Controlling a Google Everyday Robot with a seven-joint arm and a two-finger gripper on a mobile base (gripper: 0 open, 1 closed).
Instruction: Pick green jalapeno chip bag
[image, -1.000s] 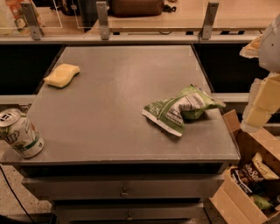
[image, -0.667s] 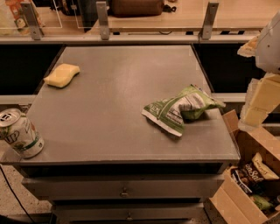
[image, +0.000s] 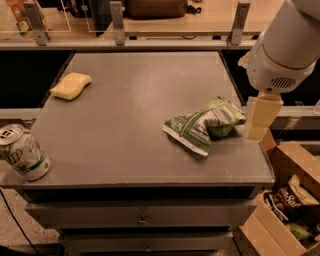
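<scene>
We look down on a grey metal table (image: 140, 100) with a wooden counter behind it, from which three metal posts (image: 117, 22) rise. Two drawer fronts (image: 142, 216) sit under the tabletop, each with a small knob.

The only open container is a cardboard box (image: 295, 157) on the floor to the right of the table, its flaps folded out. Inside it we can make out one dark brown snack packet (image: 286, 197) with white lettering. A pale tan packet lies just behind it and something green lies lower down, too dim to name. One green-and-white soda can (image: 22, 152) stands upright at the front left corner of the table, its top closed as far as we can see.

We count one green jalapeno chip bag (image: 207, 125), one yellow sponge (image: 71, 85), one can and one box. The bag lies crumpled on the right half of the table, near the right edge, its white printed panel facing up and toward the front. The sponge lies flat at the far left, well apart from the bag.

The white arm (image: 285, 45) comes in from the upper right. The cream-coloured gripper (image: 260, 120) hangs below it just beside the bag's right end, over the table's right edge. We cannot tell whether the gripper is wide or narrow, and it holds nothing. Nothing lies between the gripper and the bag.
</scene>
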